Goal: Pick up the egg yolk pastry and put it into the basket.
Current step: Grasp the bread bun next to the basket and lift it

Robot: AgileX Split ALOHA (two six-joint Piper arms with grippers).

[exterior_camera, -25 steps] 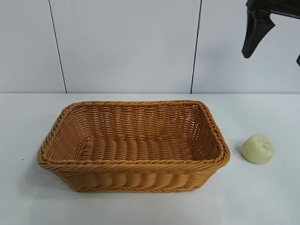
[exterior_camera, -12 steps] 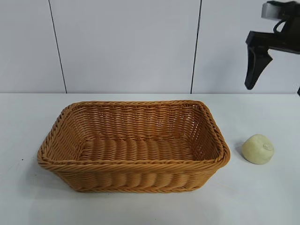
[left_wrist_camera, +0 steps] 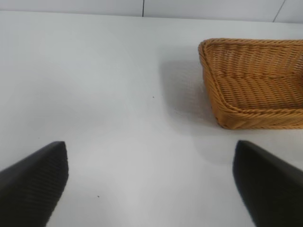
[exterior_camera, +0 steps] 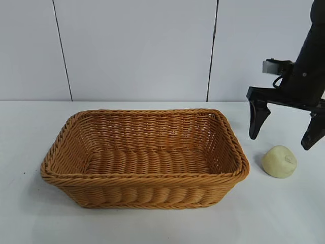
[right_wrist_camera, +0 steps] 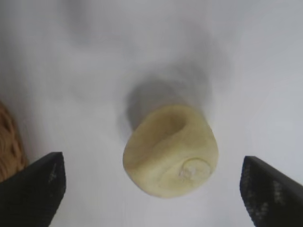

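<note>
Pastry on counter, right tool above it

Egg yolk pastry (exterior_camera: 279,161) on white counter (exterior_camera: 152,223), just beside right end of basket (exterior_camera: 144,157), not touching it. Basket holding nothing. Right tool (exterior_camera: 285,129) pointing down, directly over pastry, fingers spread wide, one fingertip to each side, both clear of pastry surface; nothing gripped. Right wrist view: pastry (right_wrist_camera: 171,150) centred between the two fingertips. Left tool (left_wrist_camera: 151,184) high over bare counter, apart from basket's left end (left_wrist_camera: 251,80), likewise spread wide, holding nothing.
</note>
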